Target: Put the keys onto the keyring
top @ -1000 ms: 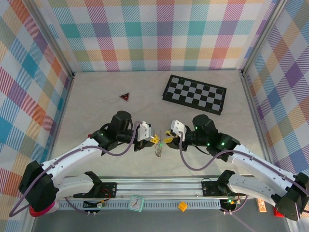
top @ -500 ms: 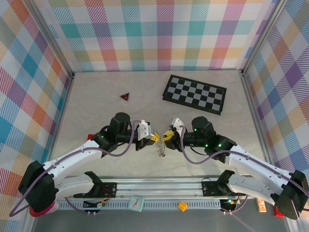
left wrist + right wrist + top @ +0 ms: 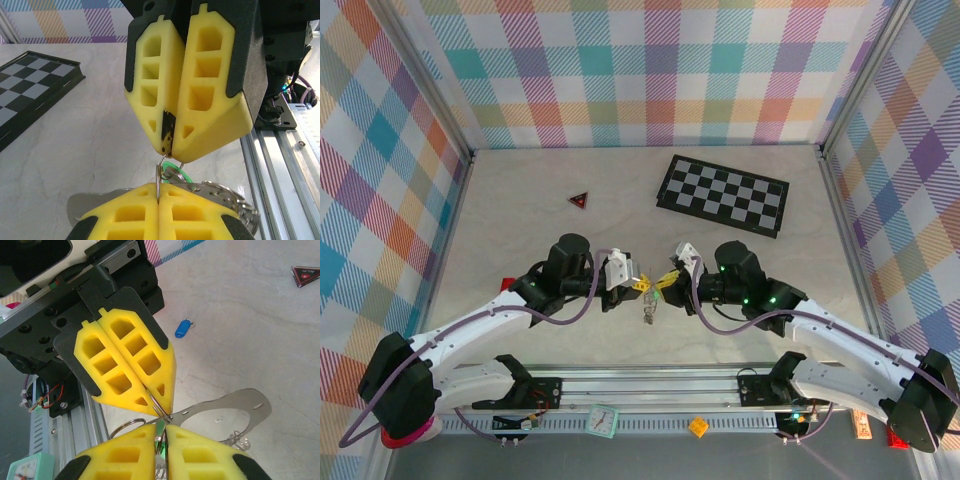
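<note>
Two sets of fingers meet tip to tip well above the tabletop [image 3: 520, 200], near its middle. The left fingers [image 3: 125, 220] are pressed together on a thin wire loop of the keyring [image 3: 648, 311], and the ring's silvery bulk hangs below the meeting point. The right fingers [image 3: 210, 100] stand all but closed with a sliver of green between them. They do not yet pinch the green key [image 3: 173, 173], which hangs below their tips. The blue key [image 3: 183, 329] lies loose on the tabletop, at twelve o'clock from the right fingers in the right wrist view and well apart from the ring. A red triangle [image 3: 306, 276] sits out at two o'clock.

The step in hand looks like working the green key onto the wire. To do it well, the left side should hold firm and not twist, so the wire keeps its line. The right side should make small moves only, sliding the key's hole along the wire rather than pulling across it. A sideways tug could drag the thin wire out of the left pinch and drop the whole bunch. I cannot tell whether the key is already threaded; the fingertips hide that joint.
</note>
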{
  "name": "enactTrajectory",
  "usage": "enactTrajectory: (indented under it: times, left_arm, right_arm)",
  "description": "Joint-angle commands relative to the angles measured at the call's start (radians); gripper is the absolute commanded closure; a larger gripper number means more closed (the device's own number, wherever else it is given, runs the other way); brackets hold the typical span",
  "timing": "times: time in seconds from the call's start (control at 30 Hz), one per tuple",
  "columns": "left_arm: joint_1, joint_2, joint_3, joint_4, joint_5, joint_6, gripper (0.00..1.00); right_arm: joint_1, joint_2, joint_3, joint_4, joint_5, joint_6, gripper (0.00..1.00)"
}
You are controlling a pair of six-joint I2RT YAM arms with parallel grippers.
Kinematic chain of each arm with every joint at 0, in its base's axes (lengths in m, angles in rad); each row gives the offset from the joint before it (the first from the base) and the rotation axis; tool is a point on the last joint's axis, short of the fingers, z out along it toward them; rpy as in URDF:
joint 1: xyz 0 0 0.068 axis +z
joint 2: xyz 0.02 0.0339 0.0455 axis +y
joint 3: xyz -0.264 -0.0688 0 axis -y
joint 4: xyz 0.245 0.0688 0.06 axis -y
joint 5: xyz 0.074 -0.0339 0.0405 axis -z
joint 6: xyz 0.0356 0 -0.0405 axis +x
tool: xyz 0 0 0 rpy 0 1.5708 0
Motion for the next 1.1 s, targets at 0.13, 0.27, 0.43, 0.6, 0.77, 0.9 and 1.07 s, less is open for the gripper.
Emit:
enactTrajectory:
  times: [0.13,0.27,0.43,0.6,0.77,0.9,1.07]
  left_arm:
    - [-0.011,-0.017,0.004,0.07,0.023,-0.013,1.0]
    - [-0.011,-0.018,0.006,0.081,0.027,-0.015,1.0]
    - [-0.011,-0.022,0.001,0.103,0.058,-0.016,1.0]
    - [-0.011,-0.026,-0.018,0.186,0.108,-0.039,1.0]
    - [-0.011,-0.018,-0.025,0.237,0.138,-0.065,1.0]
    - [-0.013,-0.023,-0.035,0.241,0.113,-0.076,1.0]
    - [-0.014,-0.026,-0.066,0.275,0.111,-0.092,1.0]
  right_arm:
    - [0.001,-0.008,0.004,0.006,-0.009,0.011,0.9]
    - [0.0,-0.019,0.003,-0.006,0.002,0.002,0.98]
    - [0.0,-0.053,-0.008,-0.024,0.066,-0.019,1.0]
    - [-0.005,-0.034,-0.023,-0.007,0.043,-0.014,1.0]
    - [-0.005,-0.009,-0.029,0.025,-0.008,-0.005,1.0]
    - [-0.011,-0.056,-0.053,0.047,0.025,-0.012,0.86]
    - [-0.013,-0.133,-0.103,0.101,0.008,-0.134,0.75]
